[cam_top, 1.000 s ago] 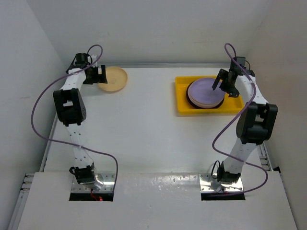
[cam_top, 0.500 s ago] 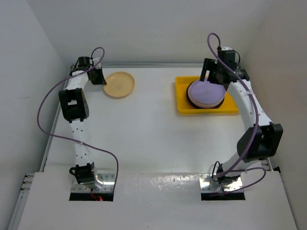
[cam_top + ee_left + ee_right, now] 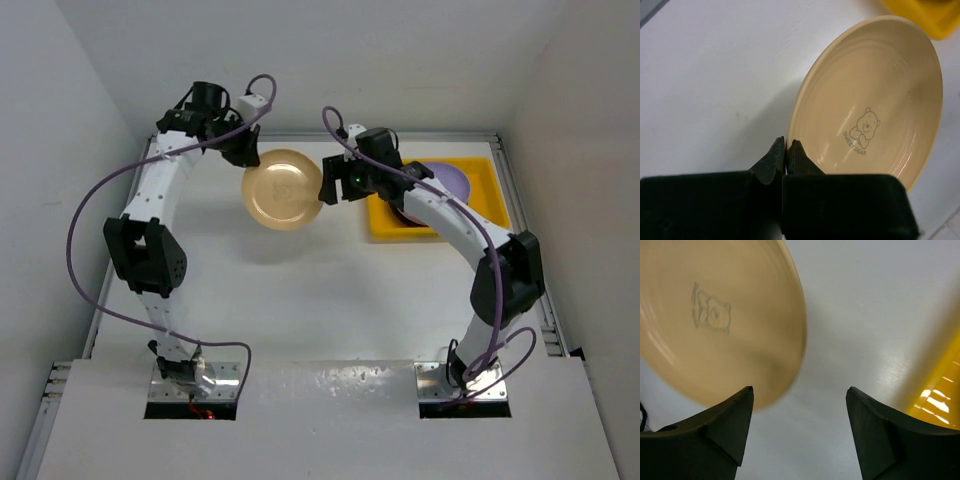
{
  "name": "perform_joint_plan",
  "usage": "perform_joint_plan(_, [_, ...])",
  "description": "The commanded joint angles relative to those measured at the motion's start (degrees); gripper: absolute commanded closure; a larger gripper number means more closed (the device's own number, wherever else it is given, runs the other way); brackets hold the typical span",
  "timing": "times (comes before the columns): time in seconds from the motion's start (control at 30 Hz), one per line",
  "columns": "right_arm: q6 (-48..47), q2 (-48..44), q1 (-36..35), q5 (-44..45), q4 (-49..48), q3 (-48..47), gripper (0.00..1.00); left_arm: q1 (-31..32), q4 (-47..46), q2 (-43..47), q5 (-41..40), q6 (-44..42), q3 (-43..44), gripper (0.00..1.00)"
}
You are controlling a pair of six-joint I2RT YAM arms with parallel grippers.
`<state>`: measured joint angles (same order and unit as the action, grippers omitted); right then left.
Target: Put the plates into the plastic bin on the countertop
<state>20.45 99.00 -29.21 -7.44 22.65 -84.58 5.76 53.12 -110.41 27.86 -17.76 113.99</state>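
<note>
From where I stood, the left gripper (image 3: 786, 149) was pinching the rim of a pale orange-yellow plate (image 3: 283, 190), its two fingers pressed together on the thin edge. The plate hung in the air above the countertop (image 3: 300, 290), just to the left of the plastic bin (image 3: 480, 172) and not yet over it. It was tilted, with the hollow face and its small bear drawing (image 3: 863, 129) turned upward. I think this was because a hold at one edge only lets the far side follow wherever the wrist turns.

The right gripper (image 3: 799, 390) had its fingers spread wide and held nothing. It reached out from the bin's side toward the free edge of the plate, the edge nearest the bin. In its own wrist view this edge stood just above one finger, not between the two. To me this looked like a handover in preparation: the left arm seemed stretched far to come so close to the bin, so the right arm would take the plate for the last part. That is only my guess.

Inside the bin lay a lilac plate (image 3: 455, 178). Whether more plates were under it I could not tell, because the right arm crossed in front. I saw no other plate outside the bin.
</note>
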Motion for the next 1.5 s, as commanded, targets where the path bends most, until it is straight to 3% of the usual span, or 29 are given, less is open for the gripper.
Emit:
perform_joint_plan(0.0, [4.8,2.0,-1.0,-2.1,-4.6,-1.6,0.26,1.6,8.8,0.1,4.0,-2.1,-0.3,1.00])
perform_joint_plan(0.13, [6.2,2.1,-1.5,-1.7,-6.7,2.4,0.34,2.9,9.5,0.7,7.5,-1.6,-0.3,1.00])
perform_joint_plan(0.23, [8.6,0.8,-1.5,0.8,-9.4,7.4,0.66,2.9,10.2,1.3,9.8,-0.3,1.8,1.00])
perform_joint_plan(0.27, [9.1,0.1,-1.7,1.3,-11.4,8.5,0.84,2.9,10.2,1.3,10.4,0.4,2.3,1.00])
perform_joint_plan(0.37, [11.7,-1.0,-1.6,1.1,-16.0,12.4,0.99,2.9,10.9,1.3,13.3,0.4,3.0,1.00])
perform_joint_plan(0.5, [13.0,-0.5,-0.2,-1.9,-16.7,12.2,0.81,2.9,11.4,1.3,17.2,-0.2,3.0,1.00])
perform_joint_plan(0.6, [12.0,-0.6,-0.2,-3.2,-17.3,11.7,1.00,2.9,11.4,1.3,16.7,-0.2,3.0,1.00])
perform_joint_plan(0.63, [11.9,-1.0,-0.1,-3.3,-17.2,11.5,1.00,2.9,11.4,1.3,15.7,-0.2,3.0,0.98])
perform_joint_plan(0.67, [11.8,-1.5,0.6,-2.7,-17.1,11.8,1.00,2.9,10.9,0.6,14.7,-0.2,3.0,0.49])
perform_joint_plan(0.7, [12.9,-2.4,1.2,-1.5,-17.2,11.9,1.00,2.9,10.9,0.6,12.4,-0.2,3.0,0.10])
perform_joint_plan(0.73, [14.2,-2.9,2.0,-1.3,-17.1,12.1,1.00,2.9,10.2,0.6,11.1,-0.2,3.0,0.00])
perform_joint_plan(0.93, [18.0,-8.7,18.1,0.2,-11.8,14.1,1.00,-3.0,7.7,0.1,4.8,4.3,5.1,0.00])
perform_joint_plan(1.03, [16.8,-12.0,27.1,2.2,-5.2,14.8,1.00,-7.6,6.0,1.4,4.1,5.0,3.0,0.00])
perform_joint_plan(1.1, [16.2,-11.7,28.6,6.1,2.1,13.3,1.00,-10.4,5.4,2.0,3.6,5.0,-0.1,0.00])
perform_joint_plan(1.13, [16.0,-11.5,33.9,7.3,3.8,13.0,1.00,-11.1,4.9,2.0,3.6,5.0,-1.0,0.00])
perform_joint_plan(1.27, [15.7,-9.8,38.3,11.5,8.4,12.2,1.00,-13.1,4.9,1.4,6.7,4.5,-3.7,0.00])
perform_joint_plan(1.47, [14.8,-2.2,39.2,15.4,10.8,6.5,0.99,-14.3,6.0,1.4,9.2,3.3,-4.3,0.00])
